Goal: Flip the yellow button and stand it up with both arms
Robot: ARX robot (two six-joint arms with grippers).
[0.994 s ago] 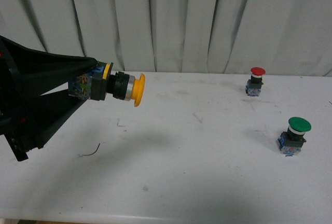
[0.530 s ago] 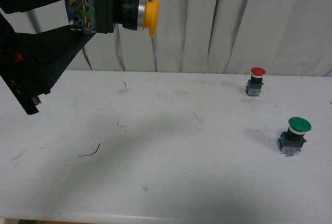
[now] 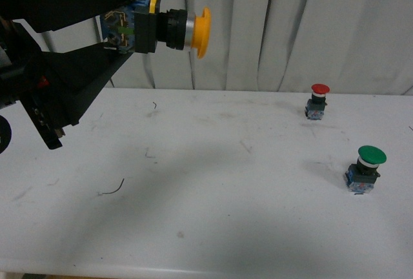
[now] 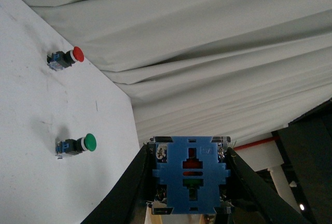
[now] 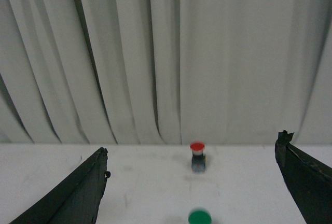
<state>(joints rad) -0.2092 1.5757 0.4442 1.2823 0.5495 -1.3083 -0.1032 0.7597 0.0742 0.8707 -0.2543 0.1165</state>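
Surface: the white table [image 3: 258, 227] is matt and worn, with grey scuffs and short dark scratches over its middle and left. A thin dark curled thread [image 3: 113, 188] lies near the left front. The near edge runs along the bottom of the front view.

Room: a pale grey pleated curtain [image 3: 290, 27] hangs along the whole far side of the table. Lighting is even, and a soft shadow falls across the middle of the table.

Task item: the yellow button [image 3: 168, 30] is held in the air over the far left of the table, clear of the surface and in front of the curtain. It lies horizontal, cap to the right. The left claw [image 3: 126, 27] pinches its blue contact block from both sides.

Right claw [image 5: 192, 146]: seen in its wrist view only, fingers spread wide, nothing between them.

Other items: the red-capped button [image 3: 319, 101] stands upright at the far right. The green-capped button [image 3: 366, 169] stands upright nearer, also on the right. The two are well apart
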